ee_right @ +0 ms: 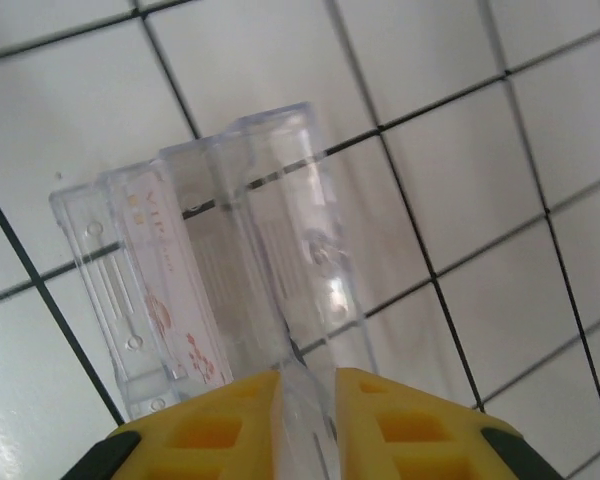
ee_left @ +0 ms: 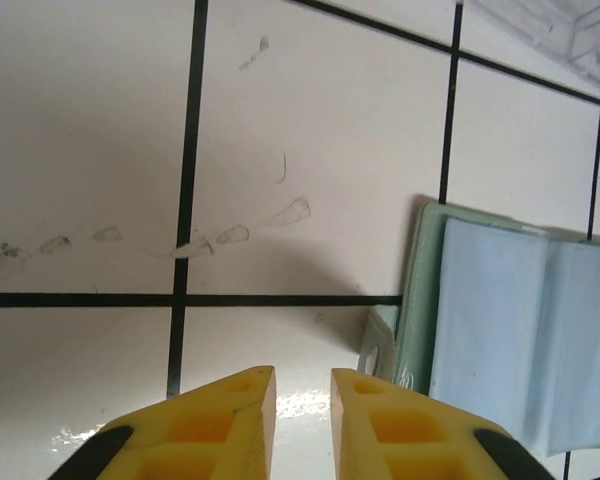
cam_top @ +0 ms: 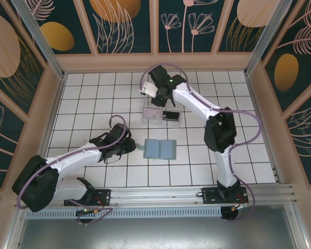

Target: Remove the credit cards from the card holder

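Note:
The card holder lies unfolded on the tiled floor, blue-grey inside with a grey-green rim, and I see no card in it. My left gripper moves above the floor just left of it. Its fingers stand a narrow gap apart, with only floor between them. The pale pinkish-white card and the black card lie in the clear tray. My right gripper hangs at the tray's far end. A clear tray wall runs between its fingers. The pale card shows through the plastic.
The clear tray stands about one tile beyond the card holder. Wooden walls and metal posts ring the tiled floor. My right arm's elbow rises to the right of the holder.

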